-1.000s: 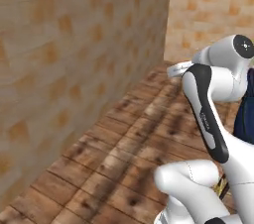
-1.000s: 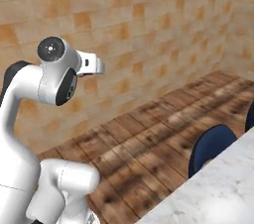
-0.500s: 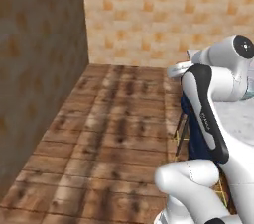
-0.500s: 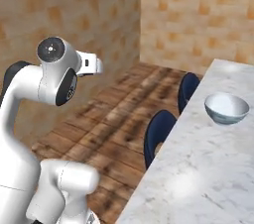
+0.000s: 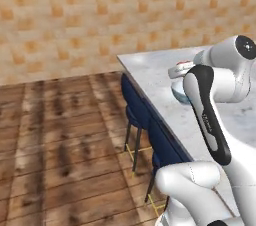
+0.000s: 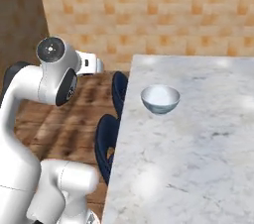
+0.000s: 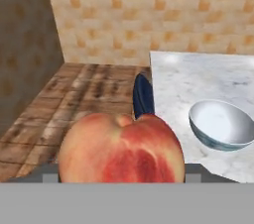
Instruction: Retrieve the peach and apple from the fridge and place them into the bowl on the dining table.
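Note:
The peach (image 7: 121, 147), salmon-pink with red streaks and a cleft, sits right in front of the hand camera and hides the fingertips. My gripper (image 5: 177, 70) is shut on it, held out level above the near edge of the dining table (image 6: 198, 158). The bowl (image 6: 159, 99), pale blue outside and white inside, stands empty on the marble a short way beyond the hand. It is the bowl (image 7: 222, 125) at the right of the hand view, and the bowl (image 5: 178, 92) half hidden behind my arm in the left base view. The apple and the fridge are out of view.
Navy stools (image 6: 107, 138) (image 5: 140, 111) stand tucked along the table's left edge. Wooden plank floor (image 5: 60, 140) stretches to the left, and a tan tiled wall (image 5: 100, 15) closes the far side. A darker wall (image 7: 25, 44) meets it in the left corner.
The whole picture has swung as the base turned: the table and bowl have come fully into view and nearer. The arm keeps its pose and its hold on the peach.

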